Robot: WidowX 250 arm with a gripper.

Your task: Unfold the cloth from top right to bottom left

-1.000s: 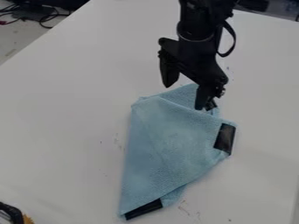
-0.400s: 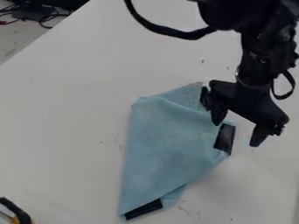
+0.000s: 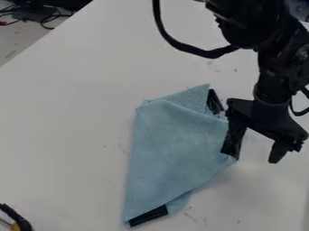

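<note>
We've got the gripper (image 3: 256, 146) wide open at the blue cloth (image 3: 175, 144), and pinching too deep could drag both layers along.

Black arm (image 3: 276, 63), bulky rounded joints (image 3: 244, 27); thick curved black cable (image 3: 211, 54); smaller black loop (image 3: 292, 108); dark angular jaws.

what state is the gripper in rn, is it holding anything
Gripper: open, jaws spread apart with nothing held between them; one jaw overlaps the right edge of the blue cloth in this view.
</note>
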